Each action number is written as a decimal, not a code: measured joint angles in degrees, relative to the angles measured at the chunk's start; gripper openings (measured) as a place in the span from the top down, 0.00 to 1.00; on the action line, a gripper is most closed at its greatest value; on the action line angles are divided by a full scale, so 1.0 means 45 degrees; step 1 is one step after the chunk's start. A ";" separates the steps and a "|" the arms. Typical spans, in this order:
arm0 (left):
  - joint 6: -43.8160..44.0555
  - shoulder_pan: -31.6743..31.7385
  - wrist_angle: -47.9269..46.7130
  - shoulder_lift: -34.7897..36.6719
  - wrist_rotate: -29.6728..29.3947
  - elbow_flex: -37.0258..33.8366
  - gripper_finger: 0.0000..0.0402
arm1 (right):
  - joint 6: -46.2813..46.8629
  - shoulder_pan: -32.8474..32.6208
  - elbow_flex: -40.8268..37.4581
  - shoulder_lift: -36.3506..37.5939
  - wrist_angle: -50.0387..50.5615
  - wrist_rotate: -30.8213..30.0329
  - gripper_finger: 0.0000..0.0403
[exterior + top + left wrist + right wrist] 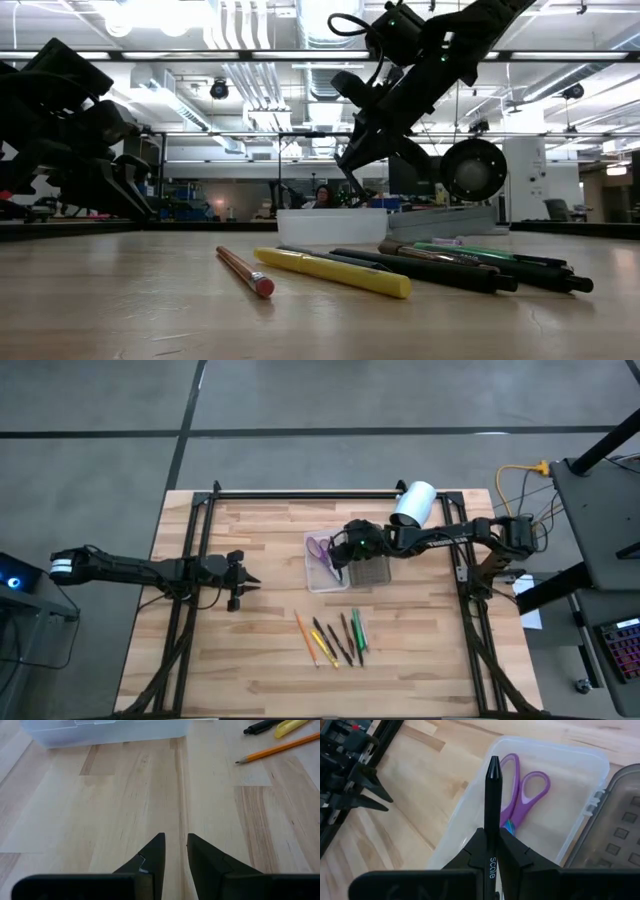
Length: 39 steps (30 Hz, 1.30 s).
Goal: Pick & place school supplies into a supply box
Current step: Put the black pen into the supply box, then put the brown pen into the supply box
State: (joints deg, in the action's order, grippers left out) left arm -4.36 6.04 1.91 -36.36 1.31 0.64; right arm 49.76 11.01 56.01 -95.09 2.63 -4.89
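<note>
- High view: right gripper [336,567] over the supply box [318,579] at table centre; loose pencils and pens [335,639] lie nearer the front edge; left gripper [252,582] waits well apart.
- Left wrist view: fingers [154,855] narrowly parted, holding nothing.
- Right wrist view: jaws clamp a black pen [492,805] above the tray, where purple-handled scissors [520,795] lie.

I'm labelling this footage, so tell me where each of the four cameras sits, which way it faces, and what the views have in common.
High view: overhead, straight down; both arms, supply box, loose pens.
Low view: table height, level across; pens in front, right arm above the box.
Left wrist view: on the waiting left arm; left gripper slightly open over bare wood, box edge beyond.
Right wrist view: right gripper shut on a black pen above purple scissors in the box.
Shared: the box shows in all four.
</note>
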 joint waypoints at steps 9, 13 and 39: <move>0.0000 -0.0002 -0.0002 0.0000 -0.0003 0.0000 0.83 | -0.0070 0.0038 -0.0010 0.0000 0.0015 -0.0004 0.97; 0.0000 0.0000 -0.0002 0.0000 -0.0003 0.0000 0.83 | -0.0168 0.0035 -0.0015 0.0000 0.0024 -0.0006 0.95; 0.0000 0.0000 0.0000 0.0000 0.0000 0.0000 0.83 | 0.0209 0.0038 -0.0019 0.0024 -0.0015 0.1332 0.84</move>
State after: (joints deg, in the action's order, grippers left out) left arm -4.36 6.04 1.91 -36.36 1.31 0.64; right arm 50.70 11.18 55.92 -94.98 2.57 1.11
